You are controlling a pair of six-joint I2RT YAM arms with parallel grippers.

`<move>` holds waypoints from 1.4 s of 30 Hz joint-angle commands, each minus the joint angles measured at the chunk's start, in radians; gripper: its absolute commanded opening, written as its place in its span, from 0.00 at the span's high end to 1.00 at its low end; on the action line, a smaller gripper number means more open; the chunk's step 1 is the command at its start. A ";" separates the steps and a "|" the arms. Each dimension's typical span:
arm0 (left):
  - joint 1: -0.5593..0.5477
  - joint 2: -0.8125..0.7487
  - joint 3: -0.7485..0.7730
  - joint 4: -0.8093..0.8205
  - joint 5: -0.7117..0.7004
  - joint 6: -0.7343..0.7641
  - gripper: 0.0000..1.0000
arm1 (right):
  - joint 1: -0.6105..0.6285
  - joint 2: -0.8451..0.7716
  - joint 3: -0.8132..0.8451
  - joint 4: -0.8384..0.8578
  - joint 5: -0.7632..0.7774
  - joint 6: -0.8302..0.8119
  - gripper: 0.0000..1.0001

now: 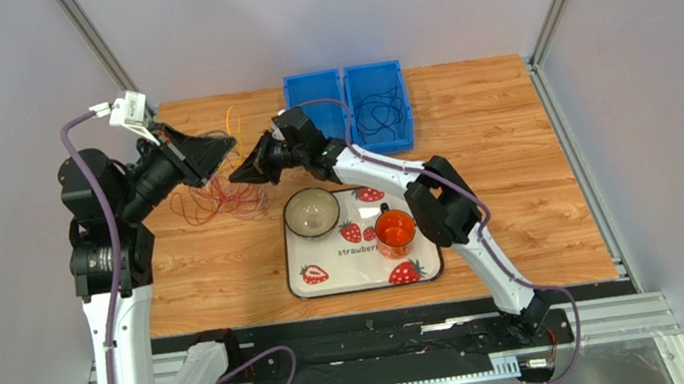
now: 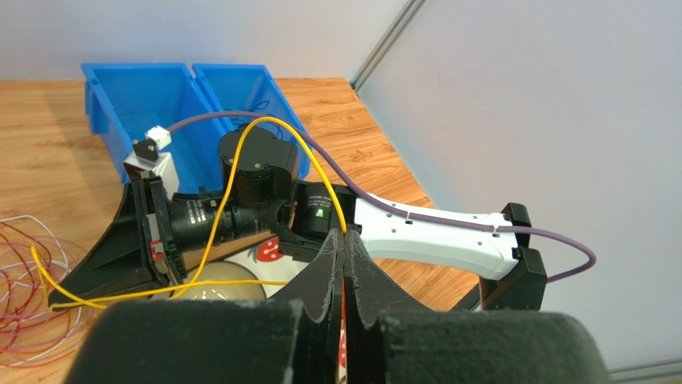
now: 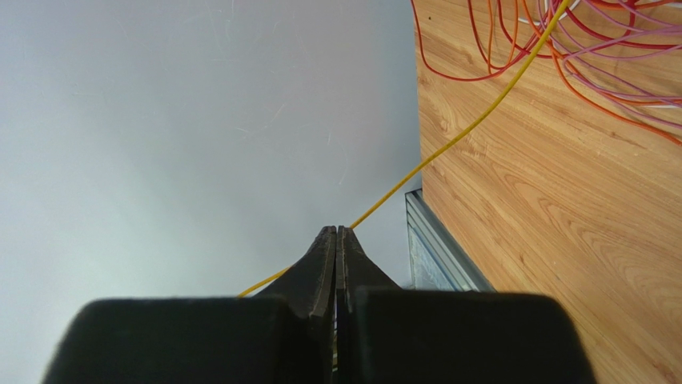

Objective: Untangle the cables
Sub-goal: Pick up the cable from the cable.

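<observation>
Tips nearly meeting above the table, left end effector (image 2: 344,238) pinches yellow cable and right end effector (image 3: 336,232) is shut without it.

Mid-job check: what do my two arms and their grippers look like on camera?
The left arm and right arm have white link shells and black joint housings, each trailed by a purple-grey hose. The left gripper and right gripper have matte black fingers tapering to wedges.

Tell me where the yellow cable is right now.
The yellow cable is pinched in the left gripper and passes behind the right gripper's fingers, trailing to the red cables left of the tray.
</observation>
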 commanded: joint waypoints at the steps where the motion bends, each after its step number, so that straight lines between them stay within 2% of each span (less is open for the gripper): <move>1: -0.002 -0.019 0.001 0.046 0.012 -0.008 1.00 | 0.008 -0.010 0.014 0.058 -0.018 0.024 1.00; 3: -0.002 -0.018 0.002 0.044 0.012 -0.004 1.00 | 0.008 -0.013 0.010 0.063 -0.034 0.022 0.99; 4: -0.002 -0.019 0.005 0.040 0.009 -0.002 1.00 | 0.008 -0.016 0.006 0.063 -0.035 0.024 0.88; 7: -0.002 -0.019 0.010 0.032 -0.001 0.009 1.00 | 0.008 -0.039 -0.025 0.054 -0.038 0.010 0.71; 11: -0.002 -0.018 0.005 0.030 -0.013 0.016 1.00 | 0.011 -0.050 -0.059 0.057 -0.047 0.013 0.64; 18: -0.002 -0.018 -0.016 0.052 -0.007 0.004 1.00 | 0.015 -0.009 -0.013 0.080 -0.058 0.050 0.63; 21: -0.002 -0.019 -0.019 0.050 -0.007 0.004 1.00 | 0.017 0.000 0.003 0.080 -0.054 0.053 0.69; 22: -0.002 -0.019 -0.022 0.052 -0.005 0.003 1.00 | 0.017 0.002 0.006 0.080 -0.054 0.056 0.76; 24: -0.002 -0.022 -0.028 0.055 -0.002 -0.001 1.00 | 0.017 0.013 0.017 0.080 -0.050 0.057 0.82; 25: -0.002 -0.024 -0.031 0.058 -0.002 -0.005 1.00 | 0.017 0.017 0.020 0.081 -0.047 0.062 0.89; 27: -0.001 -0.027 -0.034 0.061 -0.002 -0.008 1.00 | 0.017 0.031 0.030 0.092 -0.047 0.073 0.94; 28: -0.002 -0.030 -0.034 0.061 -0.002 -0.008 1.00 | 0.017 0.036 0.033 0.095 -0.047 0.074 1.00; 35: -0.002 -0.059 -0.028 0.001 -0.001 0.004 1.00 | 0.008 0.030 0.047 0.116 -0.050 0.090 1.00; 37: -0.002 -0.080 -0.041 -0.065 -0.039 0.033 1.00 | -0.006 0.021 0.072 0.109 -0.061 0.070 1.00; 39: -0.002 -0.111 -0.056 -0.166 -0.091 0.061 1.00 | -0.018 0.010 0.096 0.078 -0.066 0.030 1.00; 41: -0.002 -0.123 -0.060 -0.297 -0.200 0.108 0.99 | -0.038 -0.009 0.141 0.041 -0.073 -0.007 1.00; 42: -0.002 -0.127 -0.068 -0.344 -0.299 0.125 0.91 | -0.046 -0.013 0.153 0.037 -0.077 -0.025 1.00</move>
